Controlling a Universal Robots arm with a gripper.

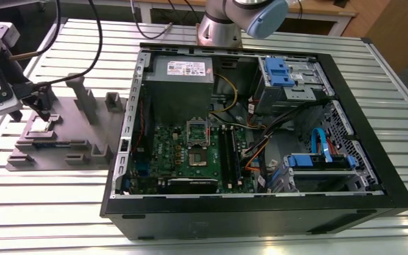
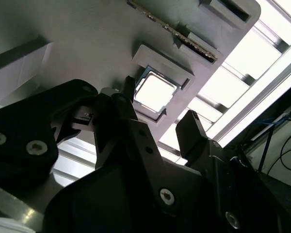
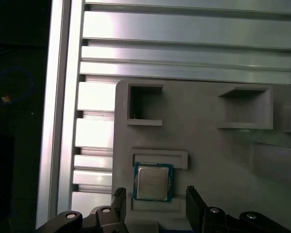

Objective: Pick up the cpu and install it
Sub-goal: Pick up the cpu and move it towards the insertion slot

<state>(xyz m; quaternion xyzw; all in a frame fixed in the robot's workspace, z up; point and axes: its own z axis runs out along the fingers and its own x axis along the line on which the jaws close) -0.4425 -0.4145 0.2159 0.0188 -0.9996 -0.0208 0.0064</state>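
The cpu (image 1: 42, 125) (image 2: 155, 92) (image 3: 153, 181), a small square chip with a pale metal top, lies flat in a recess of the grey fixture plate (image 1: 69, 139) on the exterior view's left. My gripper (image 1: 41, 110) (image 2: 159, 104) (image 3: 155, 193) hangs just above it and is open. In both wrist views one dark finger stands off each side of the chip, and I see no contact. The motherboard socket (image 1: 198, 158) sits inside the open computer case (image 1: 261, 202), far from the gripper towards the exterior view's right.
Upright grey fixture blocks (image 1: 85, 98) rise from the plate beside the gripper. Black cables (image 1: 76, 77) run from my wrist across the slatted metal table (image 1: 48, 196). A second arm's base (image 1: 222, 29) stands behind the case, which holds a power supply (image 1: 179, 71) and blue drive brackets (image 1: 310, 159).
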